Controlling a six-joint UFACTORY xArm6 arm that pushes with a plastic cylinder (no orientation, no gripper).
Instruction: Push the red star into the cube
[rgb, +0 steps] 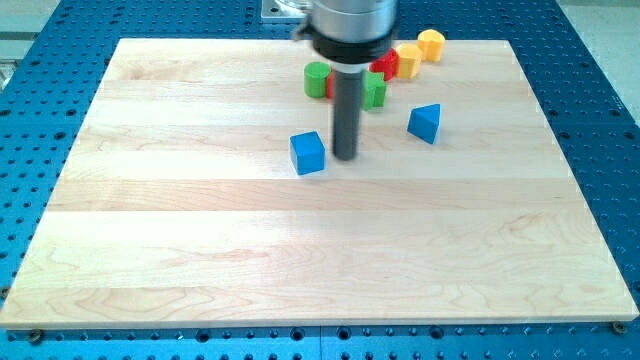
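Pincer absent; tip (345, 157) rested just beside blue cube (308, 153). Red star (385, 66) near worktop (200, 250) top edge: likely light, rigid, pushable at far flank.

A matt pale wooden board (200, 250) lies on a blue perforated metal table (600, 60).

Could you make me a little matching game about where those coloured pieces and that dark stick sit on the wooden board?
Things:
1. blue cube
2. blue triangular block
3. yellow block
4. my tip

Places:
A. nearest the view's top right
B. just right of the blue cube
C. right of the rod, alone
D. just left of the rod's end

Pairs: 1-D, 2-C, 3-A, 4-B
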